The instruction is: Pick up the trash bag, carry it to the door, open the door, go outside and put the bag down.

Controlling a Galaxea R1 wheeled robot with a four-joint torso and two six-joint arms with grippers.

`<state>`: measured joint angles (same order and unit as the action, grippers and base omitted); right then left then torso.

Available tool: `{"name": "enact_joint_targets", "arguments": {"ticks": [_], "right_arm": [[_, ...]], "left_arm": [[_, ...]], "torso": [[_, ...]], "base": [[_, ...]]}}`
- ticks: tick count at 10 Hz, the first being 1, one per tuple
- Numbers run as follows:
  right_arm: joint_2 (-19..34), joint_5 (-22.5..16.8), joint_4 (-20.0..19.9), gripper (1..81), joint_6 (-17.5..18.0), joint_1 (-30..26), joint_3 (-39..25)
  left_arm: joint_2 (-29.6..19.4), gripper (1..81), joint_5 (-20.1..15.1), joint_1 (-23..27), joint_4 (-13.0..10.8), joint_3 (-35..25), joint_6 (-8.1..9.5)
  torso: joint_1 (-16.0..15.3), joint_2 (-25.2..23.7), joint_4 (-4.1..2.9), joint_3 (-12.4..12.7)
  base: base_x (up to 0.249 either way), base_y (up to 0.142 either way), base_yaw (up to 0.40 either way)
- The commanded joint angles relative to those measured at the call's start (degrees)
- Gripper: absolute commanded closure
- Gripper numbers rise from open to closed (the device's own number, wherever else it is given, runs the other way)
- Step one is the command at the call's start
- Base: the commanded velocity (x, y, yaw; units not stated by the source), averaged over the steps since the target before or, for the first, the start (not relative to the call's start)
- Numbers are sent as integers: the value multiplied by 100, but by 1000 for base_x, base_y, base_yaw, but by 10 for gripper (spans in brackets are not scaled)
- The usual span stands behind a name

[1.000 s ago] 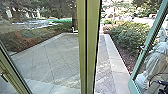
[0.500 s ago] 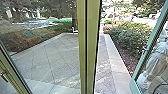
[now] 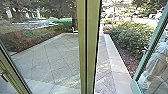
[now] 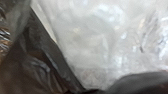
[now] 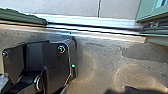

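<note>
One glass door (image 3: pixel 139 75) being seen open right of the post (image 3: pixel 88 47), pale trash bag (image 4: pixel 25 65) being shown close to the left wrist camera, spread of both arms' jaws not being discernible.

From high up, my head view looks forward and down past a near green door post (image 3: pixel 87 50) onto the paved yard (image 3: pixel 52 55). My left wrist view sits right up against pale plastic film (image 4: pixel 100 37), blurred by closeness. My right wrist view looks down, fairly close, over the metal threshold (image 5: pixel 92 29); it shares the doorway with the head view.
</note>
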<state>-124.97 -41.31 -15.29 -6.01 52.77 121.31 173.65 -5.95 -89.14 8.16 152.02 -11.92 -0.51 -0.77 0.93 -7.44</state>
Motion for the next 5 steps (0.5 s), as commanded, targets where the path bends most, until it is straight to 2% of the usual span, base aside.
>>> {"name": "enact_joint_targets", "arguments": {"ticks": [1,3,5], "right_arm": [[127,326,-387,10,-181,229,-293],[-128,677,-379,10,-208,720,-346],[-338,1447,-353,10,-392,1213,-591]], "left_arm": [[29,811,-425,129,-33,-32,-38],[3,811,-416,129,-42,-32,-47],[3,811,-407,129,-42,-32,-47]], "torso": [[0,0,0,0],[2,0,0,2],[2,0,0,2]], "base": [[0,0,0],[0,0,0],[0,0,0]]}}
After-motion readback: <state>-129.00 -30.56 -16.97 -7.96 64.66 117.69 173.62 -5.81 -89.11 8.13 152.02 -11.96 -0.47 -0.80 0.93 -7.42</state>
